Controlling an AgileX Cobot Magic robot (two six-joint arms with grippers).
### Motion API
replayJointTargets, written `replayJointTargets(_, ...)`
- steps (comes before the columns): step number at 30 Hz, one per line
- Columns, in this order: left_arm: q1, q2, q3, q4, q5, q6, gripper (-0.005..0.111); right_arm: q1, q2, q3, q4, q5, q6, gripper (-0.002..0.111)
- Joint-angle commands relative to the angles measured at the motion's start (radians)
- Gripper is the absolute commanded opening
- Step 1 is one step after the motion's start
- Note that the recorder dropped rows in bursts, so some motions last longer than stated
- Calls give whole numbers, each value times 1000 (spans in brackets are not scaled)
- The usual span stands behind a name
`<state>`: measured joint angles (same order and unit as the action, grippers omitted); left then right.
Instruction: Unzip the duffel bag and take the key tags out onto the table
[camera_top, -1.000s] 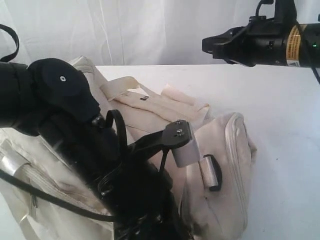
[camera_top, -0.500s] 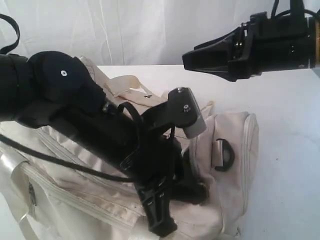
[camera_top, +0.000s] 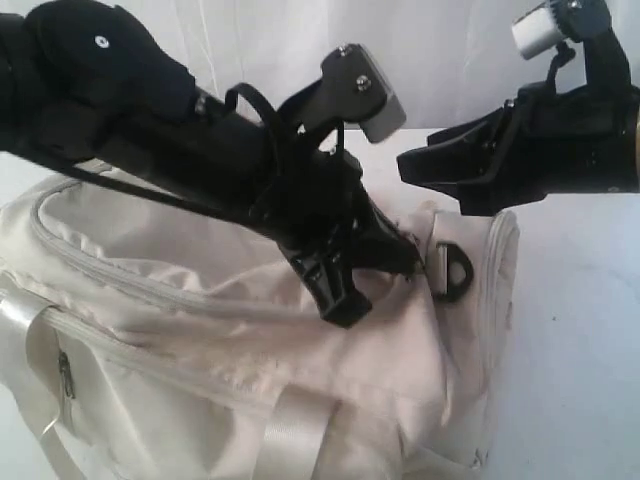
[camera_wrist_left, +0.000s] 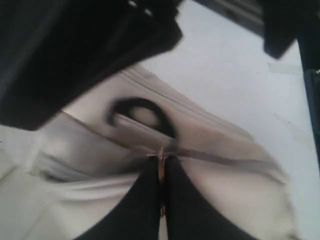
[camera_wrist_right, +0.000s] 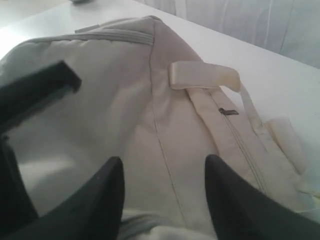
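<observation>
The cream duffel bag fills the lower left of the exterior view, with a dark D-ring on its right end. My left gripper points down at the bag's top near that end. In the left wrist view it is shut on a thin brass zipper pull, just below the D-ring. My right gripper hovers open above the bag's right end. The right wrist view shows its fingers spread over bare bag fabric with nothing between them. The key tags are hidden.
The white table runs to the right of the bag and behind it. A satin strap crosses the bag's front. A second zipper with a small dark pull lies along a flap. The left arm spans the upper left.
My left arm has swung up and to the right, and the bag's top has lifted and stretched with it. My right gripper has opened and come down toward the bag's end.
</observation>
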<state>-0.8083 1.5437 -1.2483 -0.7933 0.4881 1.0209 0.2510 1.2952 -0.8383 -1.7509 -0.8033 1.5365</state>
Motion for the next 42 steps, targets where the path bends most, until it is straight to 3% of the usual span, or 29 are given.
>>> replayJointTargets(1, 59, -9, -28, -11, 19, 0, 0, -3, -11, 26, 7, 3, -16, 50)
replayJointTargets(7, 109, -9, -30, -11, 103, -16, 0, -3, -59, 63, 7, -13, -45, 51)
replayJointTargets(15, 109, -9, -30, -11, 143, -16, 0, -3, -129, 141, 7, -12, -52, 60)
replayJointTargets(23, 109, -13, -32, -29, 178, -2, 0, 37, -125, 162, 7, -29, -101, 60)
replayJointTargets(34, 109, -48, -32, -194, 231, 128, 0, 109, -79, 151, 7, -4, -101, 60)
replayJointTargets(37, 109, -48, -32, -196, 259, 128, 0, 117, -79, 152, 7, 6, -101, 59)
replayJointTargets(42, 109, -48, -32, -200, 316, 128, 0, 117, -84, 152, 7, 71, -101, 46)
